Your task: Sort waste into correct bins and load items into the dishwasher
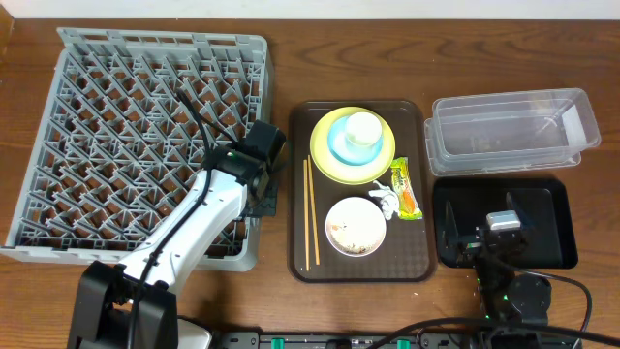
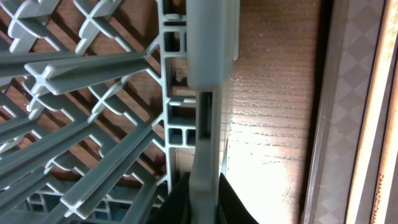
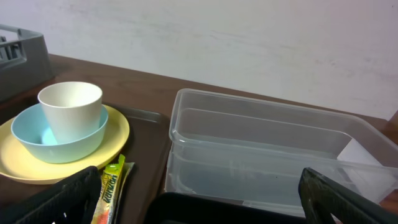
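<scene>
Dishwasher rack [image 1: 116,136] is empty, dishes [image 1: 352,145] and waste [image 1: 407,189] all sit on the brown tray [image 1: 412,254], right gripper [image 3: 199,177] is spread apart, left gripper [image 2: 205,199] straddles the rack wall, can't tell if clamped.

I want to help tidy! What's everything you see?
table: one, brown wood, under everything
dish rack: one, grey, left
serving tray: one, brown, middle
plate: one, yellow-green, on serving tray
blue bowl: one, light blue, on plate
cup: one, white, in blue bowl
white bowl: one, white, tray's front, crumbs inside
chopsticks: one pair, wooden, tray's left
snack wrapper: one, yellow-green, tray's right
tissue: one, white, beside snack wrapper
tub: one, clear, back right
black tray: one, black, front right
left hand: one, black, gripping rack's wall
right hand: one, black, open over black tray
</scene>
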Action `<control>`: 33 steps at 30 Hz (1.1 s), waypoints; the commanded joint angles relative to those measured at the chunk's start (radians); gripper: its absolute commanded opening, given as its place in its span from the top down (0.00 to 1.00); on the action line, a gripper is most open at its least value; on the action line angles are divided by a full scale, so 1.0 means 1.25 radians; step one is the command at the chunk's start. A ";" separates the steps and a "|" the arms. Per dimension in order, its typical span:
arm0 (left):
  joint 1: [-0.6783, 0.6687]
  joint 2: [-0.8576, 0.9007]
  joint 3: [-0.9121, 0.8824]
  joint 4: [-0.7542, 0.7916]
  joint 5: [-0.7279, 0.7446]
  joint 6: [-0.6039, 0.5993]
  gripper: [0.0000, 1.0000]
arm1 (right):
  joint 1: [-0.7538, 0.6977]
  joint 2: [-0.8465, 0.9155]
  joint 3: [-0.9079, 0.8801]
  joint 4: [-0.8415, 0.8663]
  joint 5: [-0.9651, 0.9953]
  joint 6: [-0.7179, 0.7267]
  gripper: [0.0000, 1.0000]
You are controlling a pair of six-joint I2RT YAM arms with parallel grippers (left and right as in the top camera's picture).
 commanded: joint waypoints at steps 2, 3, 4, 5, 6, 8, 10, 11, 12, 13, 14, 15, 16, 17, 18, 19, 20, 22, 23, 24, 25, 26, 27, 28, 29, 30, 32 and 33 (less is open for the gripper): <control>-0.006 -0.010 -0.004 -0.024 0.041 -0.032 0.90 | 0.004 -0.002 -0.001 -0.004 -0.001 -0.005 0.01; -0.006 -0.010 -0.004 -0.028 0.041 -0.038 0.90 | 0.004 -0.002 -0.001 -0.003 -0.001 -0.005 0.01; -0.006 -0.010 -0.004 -0.030 0.041 -0.043 0.90 | 0.004 -0.002 -0.001 -0.003 -0.001 -0.005 0.01; -0.006 -0.010 -0.004 -0.032 0.041 -0.051 0.90 | 0.004 -0.002 -0.001 -0.003 -0.001 -0.005 0.01; -0.006 -0.010 -0.004 -0.033 0.041 -0.063 0.90 | 0.004 -0.002 -0.001 -0.003 -0.001 -0.005 0.01; -0.006 -0.010 -0.004 -0.035 0.047 -0.090 0.91 | 0.004 -0.002 -0.001 -0.003 -0.001 -0.005 0.01; -0.006 -0.010 -0.004 -0.035 0.063 -0.103 0.91 | 0.004 -0.002 -0.001 -0.003 -0.001 -0.005 0.01; -0.006 -0.010 -0.004 -0.035 0.073 -0.109 0.91 | 0.004 -0.002 -0.001 -0.003 -0.001 -0.005 0.01; -0.006 -0.010 -0.004 -0.033 0.088 -0.109 0.91 | 0.004 -0.002 -0.001 -0.003 -0.001 -0.005 0.01; -0.006 -0.010 -0.004 -0.032 0.100 -0.108 0.91 | 0.004 -0.002 -0.001 -0.003 -0.001 -0.005 0.01; -0.006 -0.010 -0.004 -0.032 0.109 -0.109 0.91 | 0.004 -0.002 -0.001 -0.003 -0.001 -0.005 0.01; -0.006 -0.010 -0.004 -0.032 0.120 -0.109 0.91 | 0.004 -0.002 -0.001 -0.003 -0.001 -0.005 0.01; -0.006 -0.010 -0.004 -0.032 0.132 -0.118 0.91 | 0.004 -0.002 -0.001 -0.003 -0.001 -0.005 0.01; -0.006 -0.010 -0.004 -0.032 0.132 -0.124 0.91 | 0.004 -0.002 -0.001 -0.003 -0.001 -0.005 0.01; -0.006 -0.010 -0.004 -0.032 0.134 -0.123 0.91 | 0.004 -0.002 -0.001 -0.003 -0.001 -0.005 0.01; -0.006 -0.010 -0.004 -0.032 0.134 -0.123 0.91 | 0.004 -0.002 -0.001 -0.003 -0.001 -0.005 0.01; -0.006 -0.010 -0.004 -0.032 0.134 -0.123 0.91 | 0.004 -0.002 -0.001 -0.003 -0.001 -0.005 0.01; -0.006 -0.010 -0.004 -0.033 0.135 -0.123 0.91 | 0.004 -0.002 -0.001 -0.003 -0.001 -0.005 0.01; -0.006 -0.010 -0.004 -0.033 0.139 -0.123 0.91 | 0.004 -0.002 -0.001 -0.004 -0.001 -0.005 0.01; -0.006 -0.010 -0.004 -0.033 0.145 -0.123 0.91 | 0.004 -0.002 -0.001 -0.003 -0.001 -0.005 0.01; -0.006 -0.010 -0.004 -0.033 0.155 -0.123 0.91 | 0.004 -0.002 -0.001 -0.004 -0.001 -0.005 0.01; -0.007 -0.010 -0.004 -0.033 0.165 -0.123 0.91 | 0.004 -0.002 -0.001 -0.003 -0.001 -0.005 0.01; -0.007 -0.010 -0.004 -0.033 0.170 -0.122 0.91 | 0.004 -0.002 -0.001 -0.003 -0.001 -0.005 0.01; -0.009 -0.010 -0.004 -0.033 0.172 -0.122 0.91 | 0.004 -0.002 -0.001 -0.003 -0.001 -0.005 0.01; -0.009 -0.010 -0.004 -0.035 0.172 -0.122 0.91 | 0.004 -0.002 -0.001 -0.003 -0.001 -0.005 0.01; -0.009 -0.010 -0.004 -0.036 0.172 -0.120 0.91 | 0.004 -0.002 -0.001 -0.003 -0.001 -0.005 0.01; -0.009 -0.010 -0.004 -0.045 0.172 -0.106 0.91 | 0.004 -0.002 -0.001 -0.003 -0.001 -0.005 0.01; -0.009 -0.010 -0.004 -0.049 0.172 -0.101 0.91 | 0.004 -0.002 -0.001 -0.003 -0.001 -0.005 0.01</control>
